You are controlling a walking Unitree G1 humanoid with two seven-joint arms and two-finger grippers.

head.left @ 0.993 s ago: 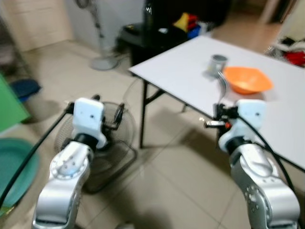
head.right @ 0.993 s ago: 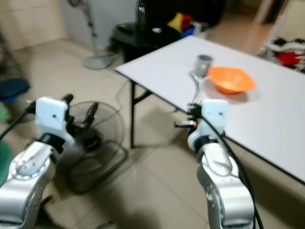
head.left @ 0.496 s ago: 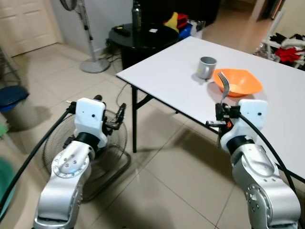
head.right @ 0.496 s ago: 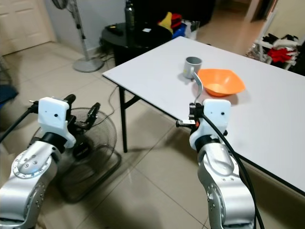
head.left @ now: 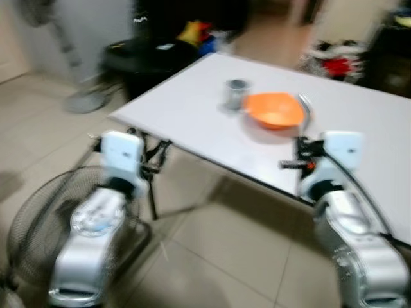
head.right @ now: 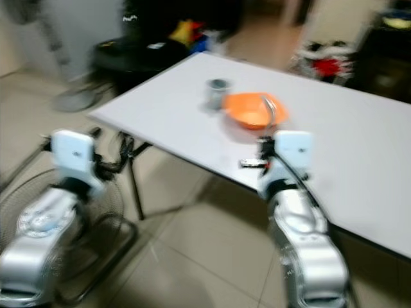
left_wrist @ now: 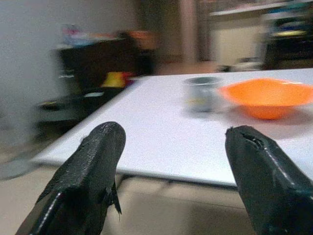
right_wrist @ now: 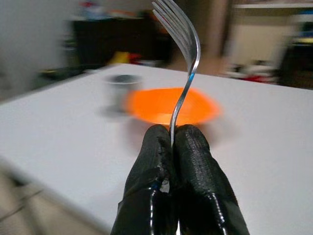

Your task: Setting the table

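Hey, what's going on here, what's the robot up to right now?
The robot is standing at a white table, setting it. Its right gripper is shut on a fork, held upright with the tines up. On the table ahead sit an orange bowl and a grey cup beside it. The left gripper is open with nothing in it, near the table's edge. The fork has not been set down yet.

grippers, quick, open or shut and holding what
left gripper: open, holding nothing
right gripper: shut on the fork, tines up
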